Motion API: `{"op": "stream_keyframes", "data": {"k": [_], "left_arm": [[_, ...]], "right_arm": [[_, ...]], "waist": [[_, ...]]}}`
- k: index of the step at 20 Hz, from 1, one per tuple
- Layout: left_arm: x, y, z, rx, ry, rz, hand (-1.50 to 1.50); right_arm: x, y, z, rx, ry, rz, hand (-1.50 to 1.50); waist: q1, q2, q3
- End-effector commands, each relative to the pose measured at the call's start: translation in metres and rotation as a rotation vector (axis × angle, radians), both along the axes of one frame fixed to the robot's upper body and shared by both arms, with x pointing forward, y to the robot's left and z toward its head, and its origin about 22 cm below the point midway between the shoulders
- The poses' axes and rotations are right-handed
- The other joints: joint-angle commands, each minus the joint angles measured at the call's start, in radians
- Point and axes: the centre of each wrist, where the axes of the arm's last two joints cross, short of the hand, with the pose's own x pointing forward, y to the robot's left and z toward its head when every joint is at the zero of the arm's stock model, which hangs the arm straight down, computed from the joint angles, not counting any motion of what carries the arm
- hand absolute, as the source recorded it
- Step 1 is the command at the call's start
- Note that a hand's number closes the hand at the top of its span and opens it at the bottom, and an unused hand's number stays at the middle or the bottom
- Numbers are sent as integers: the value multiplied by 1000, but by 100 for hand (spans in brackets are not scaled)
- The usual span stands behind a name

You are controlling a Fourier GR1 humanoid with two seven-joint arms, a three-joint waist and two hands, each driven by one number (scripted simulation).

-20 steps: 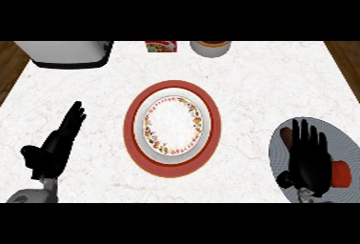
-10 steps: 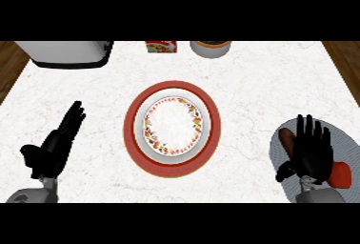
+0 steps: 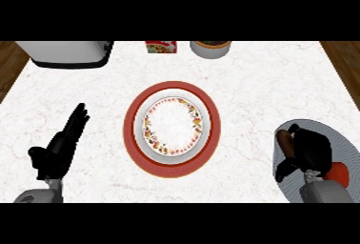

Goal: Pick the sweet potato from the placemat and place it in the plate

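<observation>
The right robot hand (image 3: 311, 151) sits low over the grey placemat (image 3: 337, 138) at the bench's right edge, its fingers curled down over the sweet potato (image 3: 284, 141). Only the brown end of the sweet potato shows, at the hand's left side, its long axis seeming to run roughly toward and away from the robot. An orange-red thing (image 3: 340, 172) lies just to the right of the wrist. The plate (image 3: 204, 125) stands well apart to the left, mid-bench, so the carry goes leftward. The left robot hand (image 3: 62, 145) rests open, far left.
</observation>
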Motion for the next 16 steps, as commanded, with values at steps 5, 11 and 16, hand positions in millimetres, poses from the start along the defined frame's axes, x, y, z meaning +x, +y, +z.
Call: {"op": "stream_keyframes", "data": {"k": [5, 11, 16], "left_arm": [[0, 19, 10, 13, 9, 32, 0], [-1, 5, 6, -1, 9, 39, 0], [2, 31, 8, 16, -9, 27, 0]], "right_arm": [[-62, 38, -27, 323, 8, -108, 150], [-139, 65, -1, 415, -145, -125, 150], [-181, 98, 45, 436, -281, -66, 150]], "waist": [[-42, 3, 19], [-49, 2, 17], [-31, 9, 17]]}}
